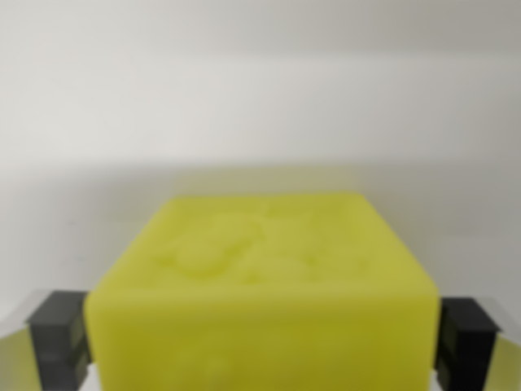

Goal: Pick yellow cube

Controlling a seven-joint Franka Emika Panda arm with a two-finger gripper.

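Pale, blurred background fills the upper half of the wrist view: a white or light grey surface, most likely the tabletop (260,106) seen from close above, with a soft shadow band across the middle. Nothing else shows on it.

Below that, a yellow cube (264,285) takes up most of the lower half, very close to the camera and slightly out of focus. Its top face looks a little dimpled.

At the bottom corners, two dark fingers (59,334) of the end effector (262,338) press against the cube's left and right sides, one on each. The end effector is closed onto the cube, spread only as wide as the cube itself.

Judging by this, the grasp is made and the picking step is under way. Whether the cube rests on the tabletop or hangs above it cannot be told. Next comes a steady, straight lift, with the grip kept firm so the cube does not slip.
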